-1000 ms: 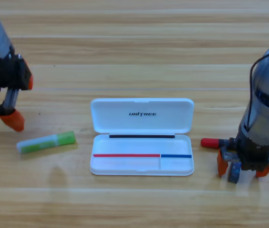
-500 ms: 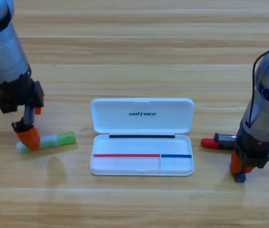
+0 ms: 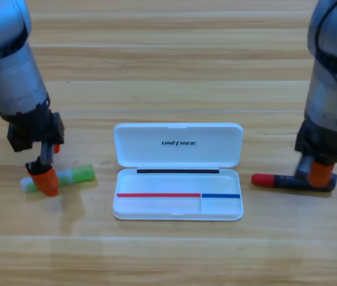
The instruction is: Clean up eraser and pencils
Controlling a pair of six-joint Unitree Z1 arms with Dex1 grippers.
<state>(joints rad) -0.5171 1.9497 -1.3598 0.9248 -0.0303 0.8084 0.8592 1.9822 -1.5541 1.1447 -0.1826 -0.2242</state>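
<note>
The green highlighter point(image 3: 67, 176) lies on the table left of the case. My left gripper point(image 3: 49, 165) points down at its pale left end, open, with one orange jaw in front of it and the other behind. The red-capped black marker point(image 3: 275, 180) lies right of the case. My right gripper point(image 3: 320, 173) hangs over the marker's right end, its orange jaws together as one lump. The eraser is hidden; it no longer lies on the table in front of the right arm.
The open white case point(image 3: 177, 205) sits in the middle, its lid point(image 3: 178, 145) folded back toward the far side. Both grey arms stand tall at the picture's left and right edges.
The right gripper closed on the eraser near the front, then rose and moved back over the marker's end. The left gripper came down and in toward the highlighter's left end.
</note>
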